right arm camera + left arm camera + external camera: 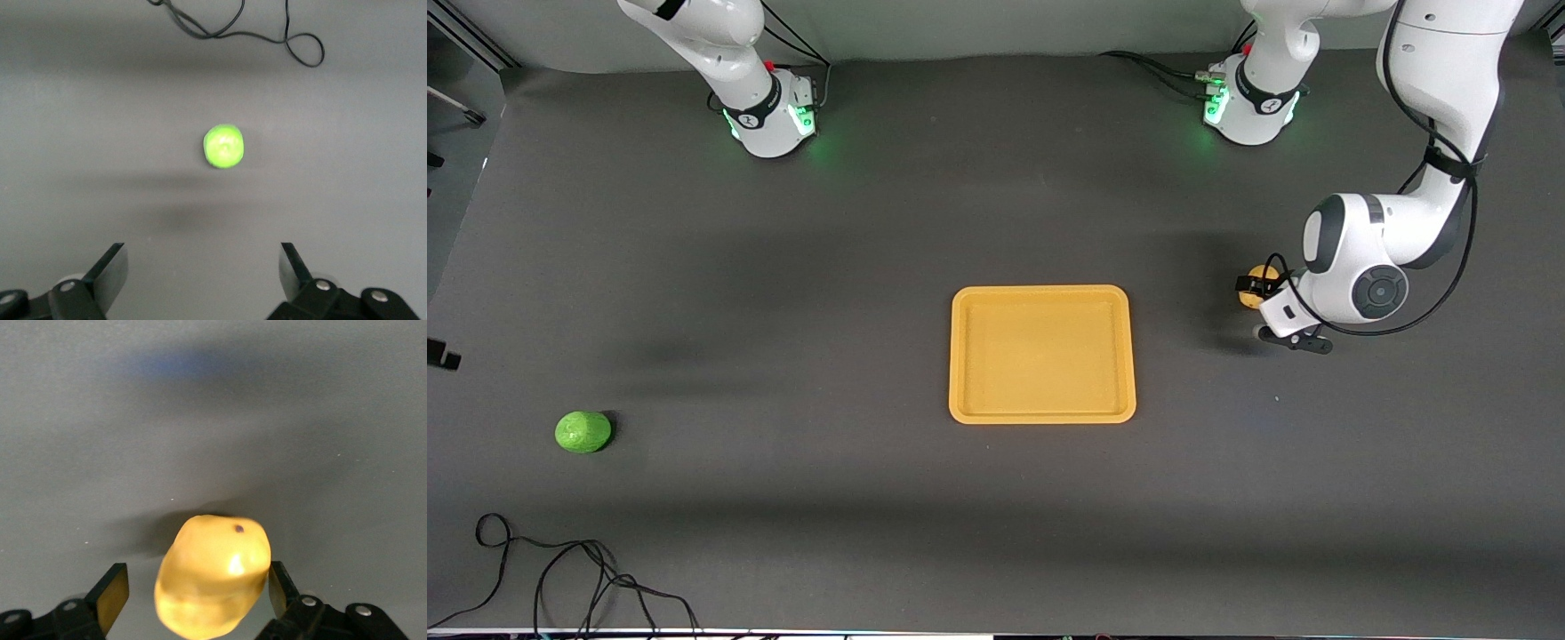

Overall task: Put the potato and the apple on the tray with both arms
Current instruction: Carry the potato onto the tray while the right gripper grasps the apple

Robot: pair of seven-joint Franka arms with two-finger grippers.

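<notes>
The small oblong yellow-tan matte potato (213,577) sits between the spread black fingers (112,593) of the left gripper (197,590), above the grey tabletop (213,420).

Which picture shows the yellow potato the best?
The left wrist view. There the potato looks big and sits between the open fingers of the left gripper. In the front view only a small bit of the potato peeks out beside that gripper. The right wrist view shows no potato, only the apple.

Dark grey table (871,231), loose black cable (569,569)
</notes>
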